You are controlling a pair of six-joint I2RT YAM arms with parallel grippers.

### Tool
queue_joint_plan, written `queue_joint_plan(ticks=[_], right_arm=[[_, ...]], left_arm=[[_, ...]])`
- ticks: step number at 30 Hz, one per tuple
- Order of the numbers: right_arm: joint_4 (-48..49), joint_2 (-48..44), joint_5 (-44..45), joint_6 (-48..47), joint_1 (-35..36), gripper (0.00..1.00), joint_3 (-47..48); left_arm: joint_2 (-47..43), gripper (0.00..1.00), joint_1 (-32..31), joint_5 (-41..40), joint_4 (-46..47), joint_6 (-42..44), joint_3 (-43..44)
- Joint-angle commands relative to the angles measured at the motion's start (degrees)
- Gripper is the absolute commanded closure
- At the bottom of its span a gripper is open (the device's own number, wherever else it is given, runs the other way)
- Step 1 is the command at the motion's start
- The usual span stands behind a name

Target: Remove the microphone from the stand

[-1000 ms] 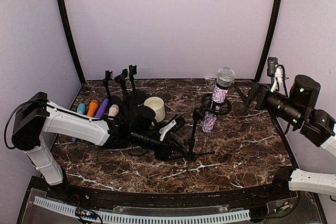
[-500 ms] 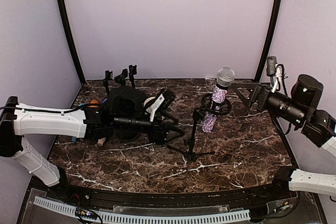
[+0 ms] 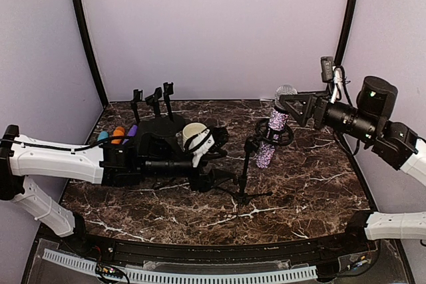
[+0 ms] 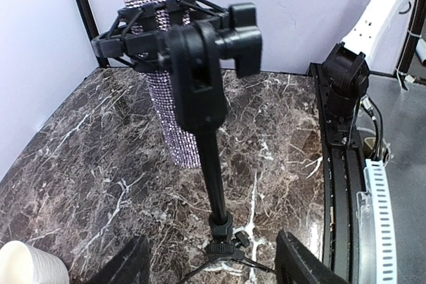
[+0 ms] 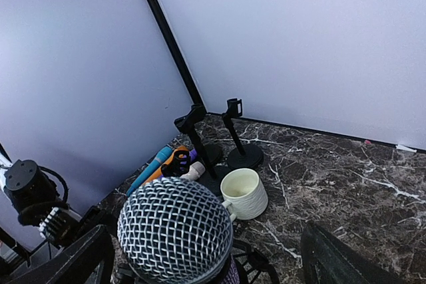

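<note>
Quick status from me, both arms. The glitter microphone (image 3: 275, 126) sits in the clip of the little tripod stand (image 3: 243, 174), just right of centre in the top view. Its long axis leans, with the mesh head up and to the right and the tail down and to the left.

My right gripper (image 3: 287, 106) is the higher one. It's right at the head, coming in from the right side of the frame. In the right wrist view the mesh ball (image 5: 175, 231) fills the bottom middle with a finger either side, so the jaws are spread wide and gripping nothing.

My left gripper (image 3: 223, 179) is at mid-height, left of the stand's pole below the clip. In the left wrist view the pole (image 4: 212, 164) rises between my fingers. Those jaws are spread too, with nothing pinched.

Compared with a second ago, the right gripper has come up and in from just right of the head. The left arm has stretched out flatter and its jaws have widened. The mic and stand look unmoved.

I reckon the pull has to go up along that lean, with the left steadying the pole.
</note>
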Motion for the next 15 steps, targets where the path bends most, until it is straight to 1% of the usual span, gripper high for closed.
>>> queue_joint_plan(ticks=[1,5,12,15], right_arm=[[2.8,2.1,-2.2,-2.5,0.4,0.03,3.6],[2.1,4.1,-2.3,-3.1,0.5,0.06,5.1],[2.3,4.7,-2.1,-3.2,0.5,0.07,5.2],[2.4,4.7,-1.9,-3.3,0.5,0.07,5.0]], left_arm=[[0.6,0.35,-2.7,-10.5,0.3,8.1,-1.7],[3.0,0.37,-5.1,-15.6,1.3,12.2,-1.9],[8.0,0.37,-8.1,-22.1,4.6,19.1,-1.5],[10.2,0.39,-8.9,-23.3,5.3,21.9,-0.6]])
